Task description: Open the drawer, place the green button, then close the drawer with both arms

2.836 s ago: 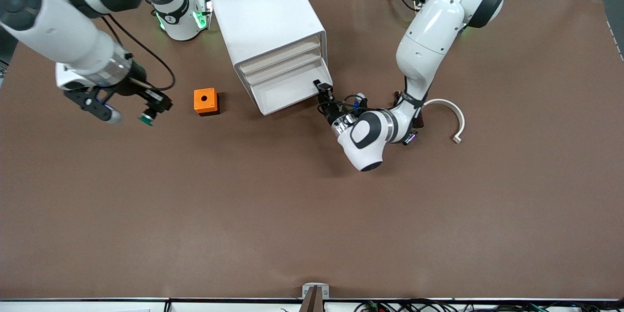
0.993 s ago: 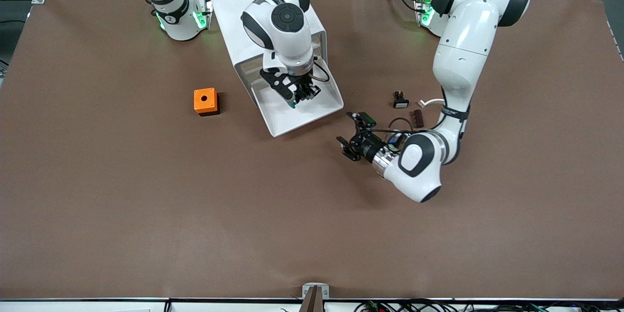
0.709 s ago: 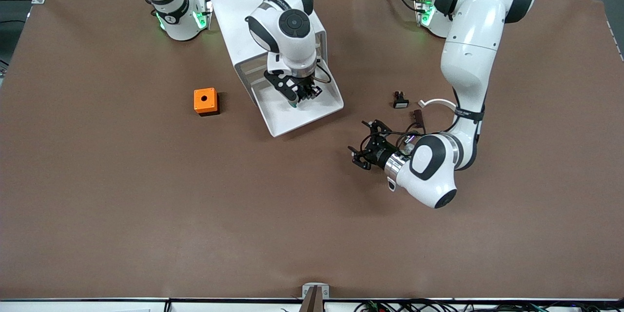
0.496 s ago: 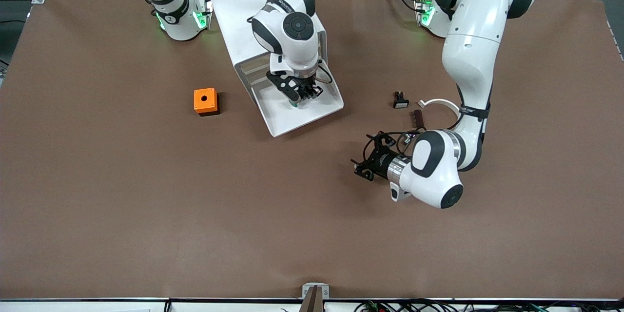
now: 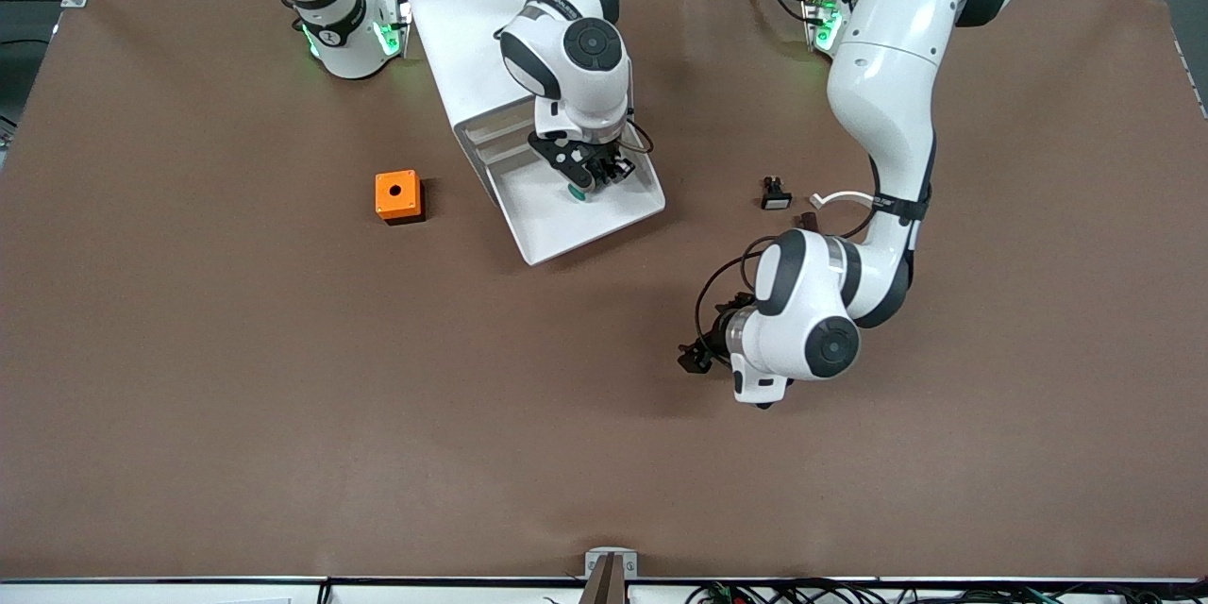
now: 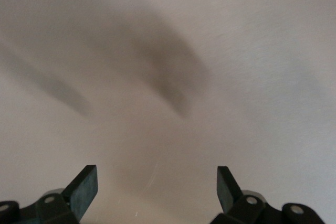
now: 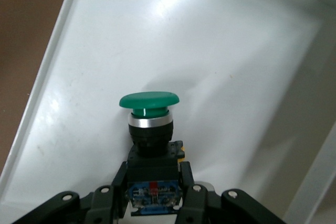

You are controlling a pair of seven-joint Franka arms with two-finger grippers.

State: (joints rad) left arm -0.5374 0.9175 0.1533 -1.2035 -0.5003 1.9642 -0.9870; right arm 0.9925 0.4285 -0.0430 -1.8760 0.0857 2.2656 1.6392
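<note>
Since a moment ago the left gripper [image 5: 696,360] has drawn back, fingers spread and empty, over bare worktop [image 5: 283,377], while the right gripper [image 7: 153,195] clamps the button [image 7: 149,115] just above the open drawer [image 5: 618,222] floor (release and closing remain).

left gripper [image 5: 696,359]: mostly hidden under my left arm's wrist in front view
right gripper [image 7: 152,192]: base cut by frame edge
button [image 7: 149,129]: rear body hidden between fingers (green cap clear)
left wrist background: blurred
</note>
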